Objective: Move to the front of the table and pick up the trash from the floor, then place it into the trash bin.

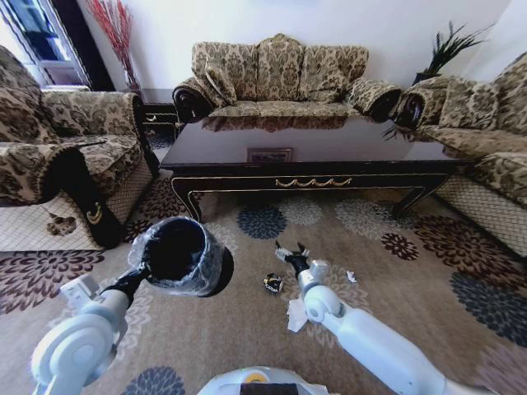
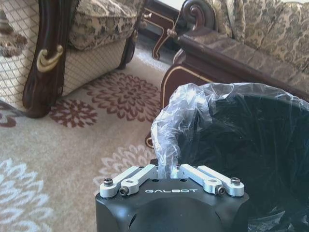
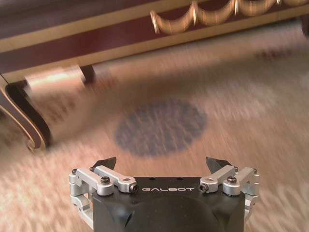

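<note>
The trash on the carpet before the tabletop [image 1: 329, 141] looks light: crumpled paper [image 1: 297, 316] should crush softly, best pinched at a raised fold (the black-yellow piece [image 1: 273, 283] looks stiffer). The right pincer [image 1: 291, 251] hovers spread and empty above them; the left pincer [image 2: 172, 175] pinches the trash bin [image 1: 175, 253] by its bagged rim.

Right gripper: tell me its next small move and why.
Probably lower the right gripper toward the small black-yellow piece on the carpet just beside it. The gripper is open and empty, hovering above the floor before the table, while the left gripper already holds the trash bin by its bagged rim. Crumpled white paper lies close to the arm too.
</note>
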You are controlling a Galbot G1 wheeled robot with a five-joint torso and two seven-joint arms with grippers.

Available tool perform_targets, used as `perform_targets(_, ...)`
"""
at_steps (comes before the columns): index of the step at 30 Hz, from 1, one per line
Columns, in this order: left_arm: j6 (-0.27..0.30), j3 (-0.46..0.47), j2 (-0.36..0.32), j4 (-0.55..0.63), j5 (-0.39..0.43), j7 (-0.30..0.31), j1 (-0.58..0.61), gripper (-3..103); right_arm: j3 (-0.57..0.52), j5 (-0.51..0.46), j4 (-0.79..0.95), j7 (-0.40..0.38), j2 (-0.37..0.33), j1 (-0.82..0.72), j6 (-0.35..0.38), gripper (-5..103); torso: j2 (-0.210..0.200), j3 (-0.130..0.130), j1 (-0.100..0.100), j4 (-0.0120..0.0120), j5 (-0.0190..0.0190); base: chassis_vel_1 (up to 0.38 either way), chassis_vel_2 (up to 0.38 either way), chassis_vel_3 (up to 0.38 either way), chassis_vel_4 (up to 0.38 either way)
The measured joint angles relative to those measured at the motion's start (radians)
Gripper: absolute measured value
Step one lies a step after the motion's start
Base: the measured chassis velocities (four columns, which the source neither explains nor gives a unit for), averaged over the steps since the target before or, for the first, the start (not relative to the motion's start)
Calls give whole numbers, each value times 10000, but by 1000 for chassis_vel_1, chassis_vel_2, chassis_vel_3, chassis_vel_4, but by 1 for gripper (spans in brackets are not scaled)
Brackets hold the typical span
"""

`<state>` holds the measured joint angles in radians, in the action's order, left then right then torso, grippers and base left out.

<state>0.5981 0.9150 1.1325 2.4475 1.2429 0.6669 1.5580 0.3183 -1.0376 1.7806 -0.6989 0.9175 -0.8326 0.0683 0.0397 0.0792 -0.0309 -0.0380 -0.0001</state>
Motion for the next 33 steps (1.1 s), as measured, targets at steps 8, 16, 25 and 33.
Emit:
perform_targets(8,24,307,-13,99,102,-4,22,3,1157,-2315,-814,-2313,537,1546,2039,100,0,1,0,3,0,0,0,0,0)
perform_targets(16,142,288,24,329,52,-169,125,3,1832,-2311,-1935,-2718,992,1952,3801,100,0,1,0,-3,0,0,0,0,0)
perform_targets(25,144,329,-1,289,-15,-221,182,3,3067,306,-2667,-2347,972,2134,4353,100,0,0,0,-1,1,0,0,0,0)
perform_targets(33,172,383,38,248,-56,-245,184,3,4458,1004,-2807,-2302,931,2576,4627,100,0,0,1,-1,-1,0,0,0,0)
